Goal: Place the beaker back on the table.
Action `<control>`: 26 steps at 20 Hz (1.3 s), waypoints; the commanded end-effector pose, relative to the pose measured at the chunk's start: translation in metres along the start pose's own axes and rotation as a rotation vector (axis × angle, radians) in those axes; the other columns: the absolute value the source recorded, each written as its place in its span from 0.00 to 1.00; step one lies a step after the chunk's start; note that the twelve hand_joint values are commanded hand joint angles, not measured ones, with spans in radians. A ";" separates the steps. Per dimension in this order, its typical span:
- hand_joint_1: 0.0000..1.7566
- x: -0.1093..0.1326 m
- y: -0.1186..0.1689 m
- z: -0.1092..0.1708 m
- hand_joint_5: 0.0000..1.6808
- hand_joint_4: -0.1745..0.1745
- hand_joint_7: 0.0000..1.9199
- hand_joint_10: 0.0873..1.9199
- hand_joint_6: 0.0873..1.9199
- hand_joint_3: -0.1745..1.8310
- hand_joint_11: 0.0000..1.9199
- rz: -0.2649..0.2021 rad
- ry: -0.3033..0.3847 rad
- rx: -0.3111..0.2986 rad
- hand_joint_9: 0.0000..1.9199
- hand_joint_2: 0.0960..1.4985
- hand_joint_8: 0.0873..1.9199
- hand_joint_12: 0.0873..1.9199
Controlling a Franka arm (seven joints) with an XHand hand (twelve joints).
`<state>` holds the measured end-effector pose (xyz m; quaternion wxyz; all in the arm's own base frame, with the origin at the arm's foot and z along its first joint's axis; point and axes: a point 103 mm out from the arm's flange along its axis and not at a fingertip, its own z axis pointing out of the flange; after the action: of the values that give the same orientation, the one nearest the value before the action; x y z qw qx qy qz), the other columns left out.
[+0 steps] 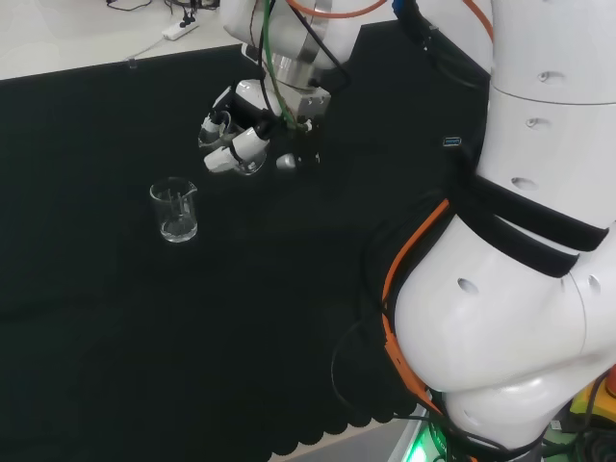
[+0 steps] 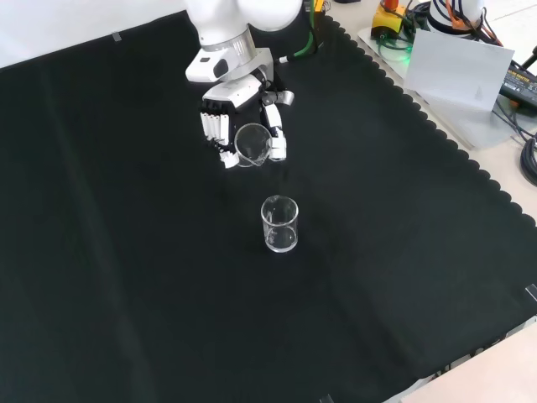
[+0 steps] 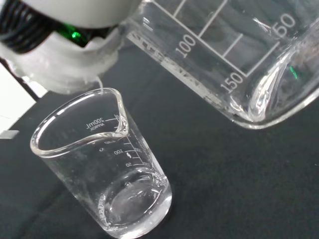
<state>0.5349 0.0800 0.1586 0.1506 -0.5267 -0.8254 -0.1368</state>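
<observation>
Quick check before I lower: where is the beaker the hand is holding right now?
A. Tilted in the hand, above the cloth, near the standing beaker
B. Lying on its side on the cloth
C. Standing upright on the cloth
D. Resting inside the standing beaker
A: the hand grips the held beaker tilted above the cloth, apart from the standing beaker.

The white robot arm [image 1: 500, 318] bulks large at the right of the head view, its upper links reaching out over the black cloth. At its end the black and white hand [image 2: 239, 126] hangs above the cloth, palm turned sideways, its fingers [image 1: 236, 149] curled round a clear glass beaker [image 2: 252, 144] held tilted on its side.
</observation>
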 end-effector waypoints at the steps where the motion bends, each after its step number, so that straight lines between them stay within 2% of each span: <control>1: 0.66 -0.025 -0.004 0.011 0.83 0.88 0.91 0.02 0.14 0.30 0.68 0.023 0.118 -0.047 0.87 0.46 0.00 0.35; 6: 0.66 -0.047 -0.014 0.013 0.83 0.87 0.91 0.02 0.14 0.30 0.68 0.020 0.204 -0.056 0.87 0.46 0.00 0.35; 14: 0.66 -0.058 -0.015 0.033 0.83 0.87 0.91 0.02 0.15 0.30 0.68 0.012 0.334 -0.065 0.87 0.46 0.00 0.35; 26: 0.66 -0.063 -0.024 0.054 0.83 0.88 0.91 0.01 0.15 0.30 0.67 0.005 0.402 -0.041 0.87 0.46 0.00 0.35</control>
<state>0.5337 0.0378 0.0851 0.2972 -0.4965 -0.7755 -0.2526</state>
